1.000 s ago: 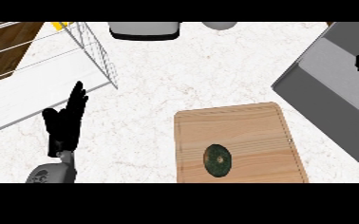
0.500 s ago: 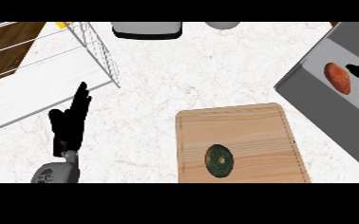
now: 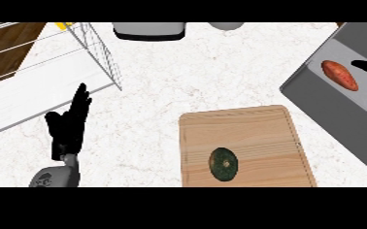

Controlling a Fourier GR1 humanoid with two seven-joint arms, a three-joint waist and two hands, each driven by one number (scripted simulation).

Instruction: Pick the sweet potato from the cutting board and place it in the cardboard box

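**A:** White speckled counter [image 3: 186,77], so near edge first: left hand [image 3: 68,126] resting at the near-left, fingers straight, holding nothing.

**B:** And the sweet potato [image 3: 340,74]?

**A:** Far right, apparently inside the grey box [image 3: 315,94], long axis diagonal. The cutting board [image 3: 251,131] sits between them.

A kitchen: speckled counter [image 3: 179,77]; wooden cutting board [image 3: 265,136]; wire dish rack [image 3: 100,53].

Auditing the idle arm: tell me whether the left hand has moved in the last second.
No. The left hand sits at the same spot left of the cutting board, fingers pointing toward the wire rack, as before.
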